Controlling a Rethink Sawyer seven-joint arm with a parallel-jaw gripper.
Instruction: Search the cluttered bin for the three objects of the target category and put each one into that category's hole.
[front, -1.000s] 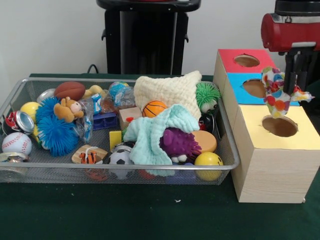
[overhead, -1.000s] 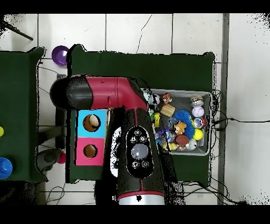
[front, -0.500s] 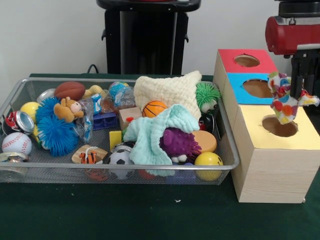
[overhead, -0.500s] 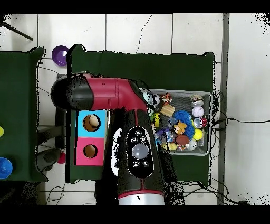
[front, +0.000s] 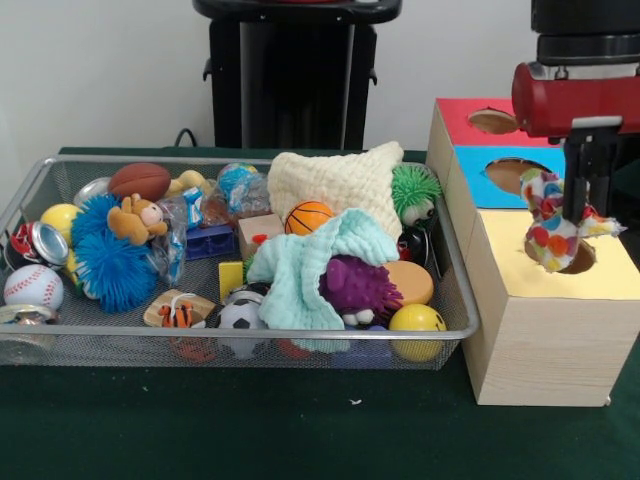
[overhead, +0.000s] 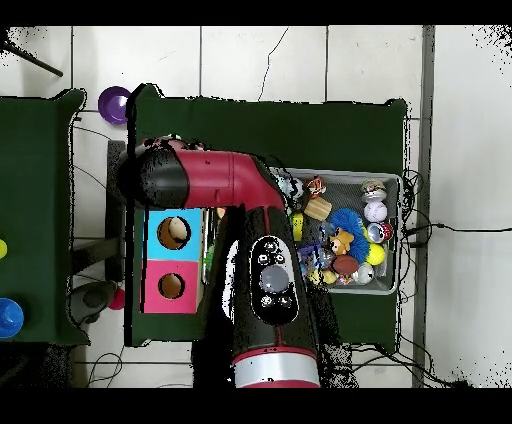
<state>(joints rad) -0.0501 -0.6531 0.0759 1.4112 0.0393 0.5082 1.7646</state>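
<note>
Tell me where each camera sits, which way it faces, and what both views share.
Front view: above table level, angled down at the wire bin and hole box; shows the gripper holding a spotted cloth at the yellow hole.
Overhead view: straight down; the red arm covers the yellow section.
Shared: bin, box, arm.

dotted cloth (front: 552, 222) | multicolour, crumpled | hanging over yellow hole (front: 566, 254) | lower end at rim

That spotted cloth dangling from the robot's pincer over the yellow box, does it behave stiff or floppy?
Probably floppy: the spotted cloth hangs bunched and drooping below the pincer. Likely light too, since a small pinch holds it. Its loose corners stick out sideways, so it may snag on the rim of the yellow box's hole.
</note>
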